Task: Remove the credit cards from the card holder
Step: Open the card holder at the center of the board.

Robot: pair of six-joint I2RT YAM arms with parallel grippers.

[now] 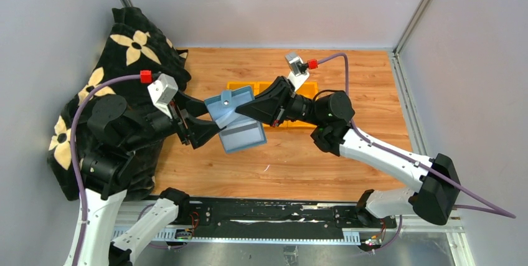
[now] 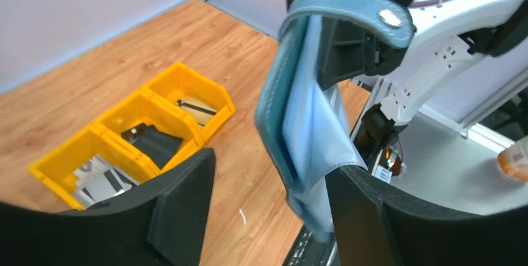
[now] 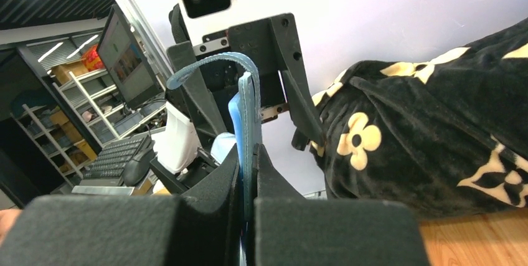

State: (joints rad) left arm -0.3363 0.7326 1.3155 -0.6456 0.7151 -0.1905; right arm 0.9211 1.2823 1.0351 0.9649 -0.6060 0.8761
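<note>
Card holder (image 1: 240,130) is being pinched mid-air by the right gripper (image 1: 241,109), arm stretched leftward; left gripper (image 1: 215,132) is being held spread around its lower flap.

White shells are being shown on the left arm (image 1: 93,219) and the right arm (image 1: 381,154), black joint housings being picked out between. Purple cables (image 1: 76,130) are being run to red plugs (image 1: 146,76) beside silver camera blocks (image 1: 164,89). Black wedge fingers (image 2: 180,210) are being seen on the left gripper (image 2: 271,179).
</note>
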